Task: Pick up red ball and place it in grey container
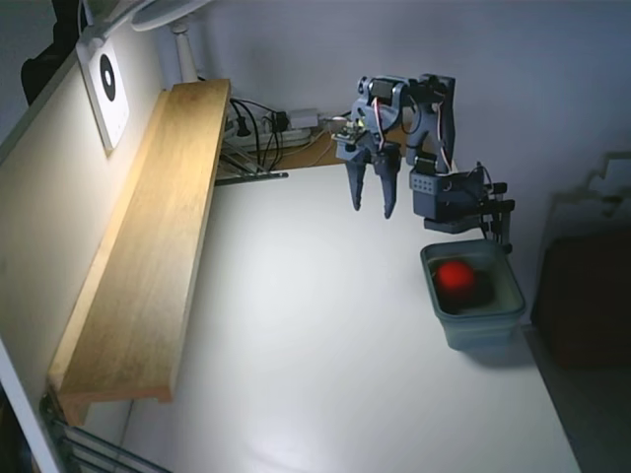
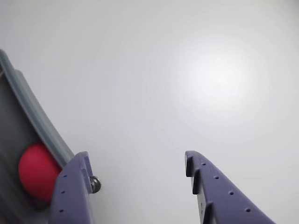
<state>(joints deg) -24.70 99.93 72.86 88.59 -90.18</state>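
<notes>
The red ball (image 1: 455, 276) lies inside the grey container (image 1: 498, 320) at the right of the table in the fixed view. In the wrist view the red ball (image 2: 37, 171) shows at the lower left behind the container's rim (image 2: 32, 114). My gripper (image 1: 372, 205) hangs above the table, up and left of the container, fingers pointing down. In the wrist view the gripper (image 2: 138, 161) is open and empty over bare white table, and its left finger (image 2: 72, 191) covers part of the ball.
A long wooden shelf (image 1: 148, 246) runs along the left side of the white table (image 1: 315, 374). Cables and a power strip (image 1: 266, 128) lie at the back. The arm's base (image 1: 454, 197) stands just behind the container.
</notes>
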